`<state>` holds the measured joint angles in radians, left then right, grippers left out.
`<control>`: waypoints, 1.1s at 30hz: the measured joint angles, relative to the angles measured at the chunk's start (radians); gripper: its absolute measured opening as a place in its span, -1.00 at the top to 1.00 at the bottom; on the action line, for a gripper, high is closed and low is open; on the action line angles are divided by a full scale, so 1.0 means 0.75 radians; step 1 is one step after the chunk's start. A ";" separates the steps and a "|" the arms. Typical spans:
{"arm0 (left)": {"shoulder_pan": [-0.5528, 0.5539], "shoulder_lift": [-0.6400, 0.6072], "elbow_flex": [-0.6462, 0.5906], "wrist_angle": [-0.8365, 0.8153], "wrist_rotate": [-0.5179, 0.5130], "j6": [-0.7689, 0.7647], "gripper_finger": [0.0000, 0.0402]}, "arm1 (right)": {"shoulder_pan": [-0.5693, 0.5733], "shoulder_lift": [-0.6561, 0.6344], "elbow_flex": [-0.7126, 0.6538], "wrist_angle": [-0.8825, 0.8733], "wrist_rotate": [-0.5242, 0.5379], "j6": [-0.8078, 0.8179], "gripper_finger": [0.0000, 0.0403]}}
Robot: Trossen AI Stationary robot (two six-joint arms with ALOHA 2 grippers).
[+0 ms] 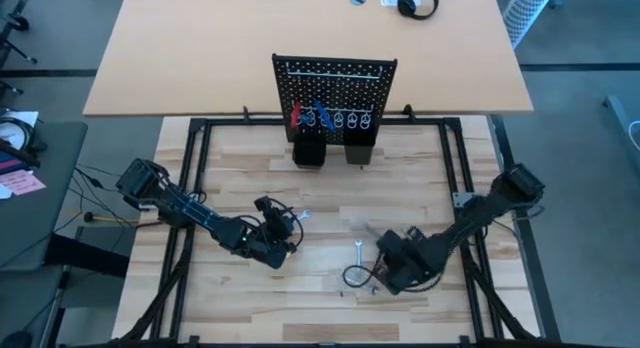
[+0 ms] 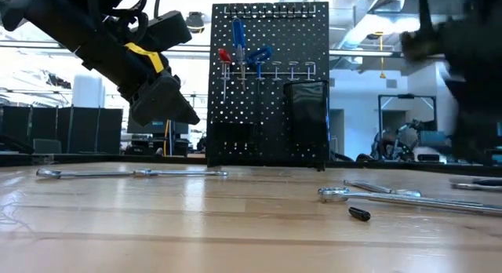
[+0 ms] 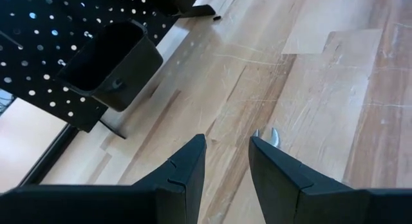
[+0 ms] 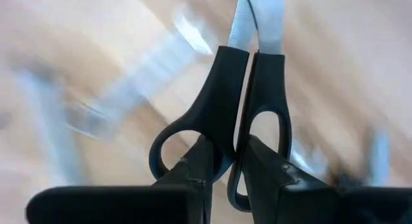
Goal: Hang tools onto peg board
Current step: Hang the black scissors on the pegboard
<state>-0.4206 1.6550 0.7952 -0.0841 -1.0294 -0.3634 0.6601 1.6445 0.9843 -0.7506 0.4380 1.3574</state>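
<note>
The peg board (image 1: 335, 83) stands upright at the table's far middle, with a red-handled tool (image 2: 225, 56) and blue-handled tools (image 2: 239, 38) hanging on it. My right gripper (image 1: 392, 264), near the right front, is shut on black scissors (image 4: 248, 89). My left gripper (image 3: 226, 147) hovers open at the left front (image 1: 285, 236) with nothing between its fingers, and a silver wrench end (image 3: 271, 137) lies just beyond them. More silver wrenches (image 1: 358, 253) (image 2: 133, 173) (image 2: 392, 196) lie flat on the wood. My right gripper pinches the scissors' handles (image 4: 235, 137) where the two finger loops meet, and one fingertip (image 4: 199, 153) shows inside each loop. The fingers slant down from above and lie along the scissors. The closed silver blades (image 4: 261, 18) point away toward the table; whether they are clear of it does not show.
Two black cups (image 1: 308, 151) (image 1: 358, 151) sit at the board's base. A black metal frame (image 1: 195, 188) borders the wooden top. A small dark piece (image 2: 359, 213) lies near the front. Bare wood lies between the arms and the board.
</note>
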 joint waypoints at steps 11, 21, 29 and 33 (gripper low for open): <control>0.001 0.000 0.000 0.012 0.000 0.000 0.44 | 0.174 -0.175 0.003 0.293 0.552 -0.392 0.65; 0.001 0.000 0.000 0.011 -0.001 0.000 0.44 | 0.162 -0.193 0.005 0.314 0.550 -0.427 -0.10; 0.001 0.000 0.000 0.011 -0.001 0.000 0.44 | 0.068 -0.172 0.006 0.316 0.314 -0.416 -0.20; 0.001 0.000 0.000 0.019 -0.001 0.001 0.44 | -0.090 -0.091 0.006 0.416 -0.029 -0.448 -0.14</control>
<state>-0.4202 1.6551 0.7952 -0.0696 -1.0302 -0.3626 0.5925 1.5759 0.9890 -0.4386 0.4166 1.0213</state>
